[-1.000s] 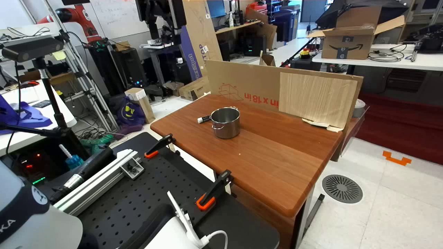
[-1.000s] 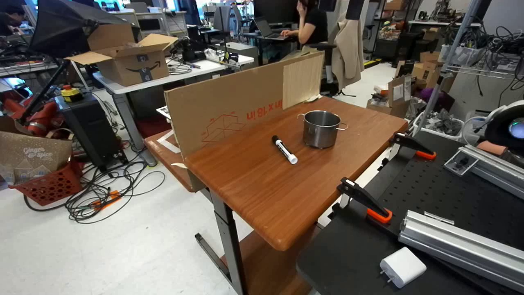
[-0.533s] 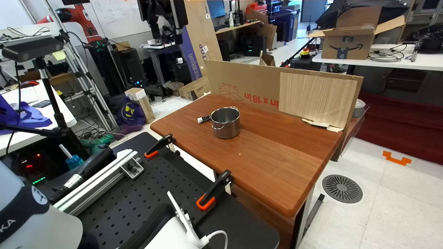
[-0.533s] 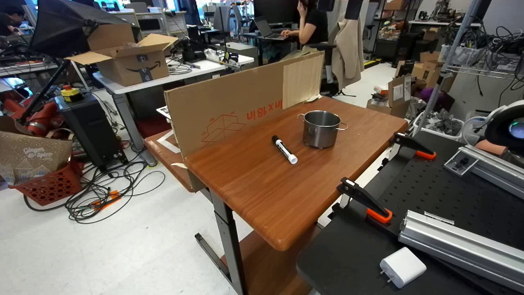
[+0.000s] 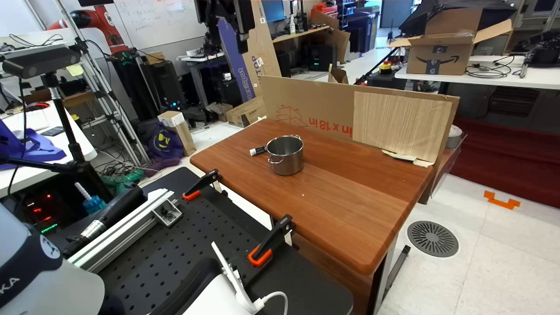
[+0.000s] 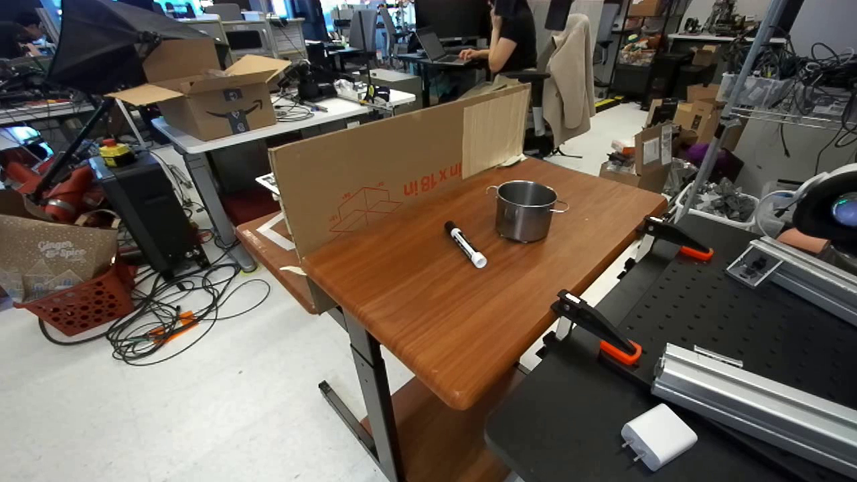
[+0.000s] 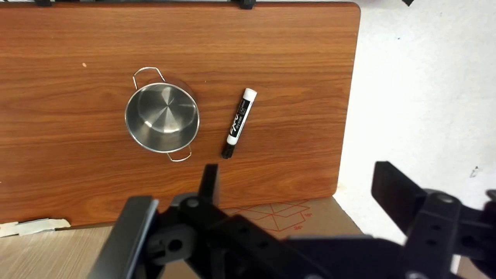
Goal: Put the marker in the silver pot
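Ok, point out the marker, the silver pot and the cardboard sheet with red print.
Marker (image 7: 238,121): wrist view, on its black label.
Silver pot (image 6: 522,221): in an exterior view, on its outer wall.
Cardboard sheet (image 6: 375,162): in an exterior view, on its printed face.

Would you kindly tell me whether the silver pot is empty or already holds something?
Empty: the wrist view looks down into the silver pot and shows only bare metal, while the marker lies outside it.
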Controlling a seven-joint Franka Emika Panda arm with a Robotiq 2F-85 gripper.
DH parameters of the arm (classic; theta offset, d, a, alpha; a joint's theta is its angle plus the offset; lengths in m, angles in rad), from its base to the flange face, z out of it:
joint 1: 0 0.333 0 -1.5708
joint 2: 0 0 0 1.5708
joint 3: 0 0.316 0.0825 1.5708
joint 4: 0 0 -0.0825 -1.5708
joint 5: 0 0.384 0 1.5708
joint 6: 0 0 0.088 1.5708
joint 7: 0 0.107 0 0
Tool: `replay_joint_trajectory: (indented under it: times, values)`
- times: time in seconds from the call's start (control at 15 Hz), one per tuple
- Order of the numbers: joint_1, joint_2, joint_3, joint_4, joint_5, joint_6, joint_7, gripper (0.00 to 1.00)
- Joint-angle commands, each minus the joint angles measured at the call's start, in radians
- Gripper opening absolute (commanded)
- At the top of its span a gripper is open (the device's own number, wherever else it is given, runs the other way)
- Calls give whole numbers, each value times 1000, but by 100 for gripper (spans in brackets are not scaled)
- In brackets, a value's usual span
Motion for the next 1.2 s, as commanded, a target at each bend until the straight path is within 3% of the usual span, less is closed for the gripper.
replay_joint_trajectory:
  times: [0.0,0.53,1.13]
  values:
    - [-19,95,20,67,13,33,53,100]
    - [-20,347,25,187,-24,140,216,100]
    - [27,599,11,301,-101,194,382,100]
